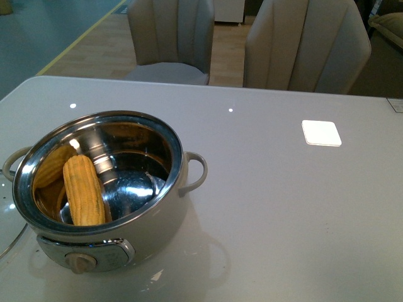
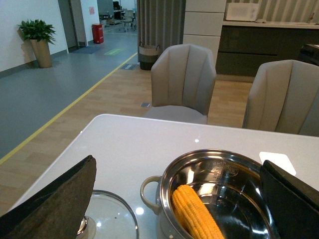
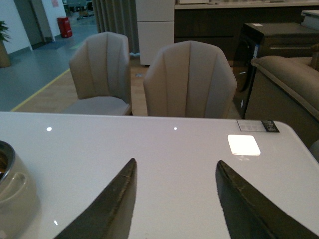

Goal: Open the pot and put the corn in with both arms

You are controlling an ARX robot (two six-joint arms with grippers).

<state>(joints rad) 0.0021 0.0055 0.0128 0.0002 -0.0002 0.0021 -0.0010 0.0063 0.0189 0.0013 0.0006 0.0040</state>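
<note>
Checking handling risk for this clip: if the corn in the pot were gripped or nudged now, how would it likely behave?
The corn looks rigid, so it probably would not flop. Its rounded, tapered shape suggests it could roll or pivot if nudged. It leans on the shiny steel wall of the pot, so it may slide easily.

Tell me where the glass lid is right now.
The lid lies flat on the table, just left of the open pot, cut off at the front view's left edge.

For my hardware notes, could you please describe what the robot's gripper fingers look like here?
Only fingers show. The left gripper has broad, dark fingers with a matte brownish-black face. The right gripper has dark, tapering, blade-like fingers with scuffed edges. No cables or markings visible.
</note>
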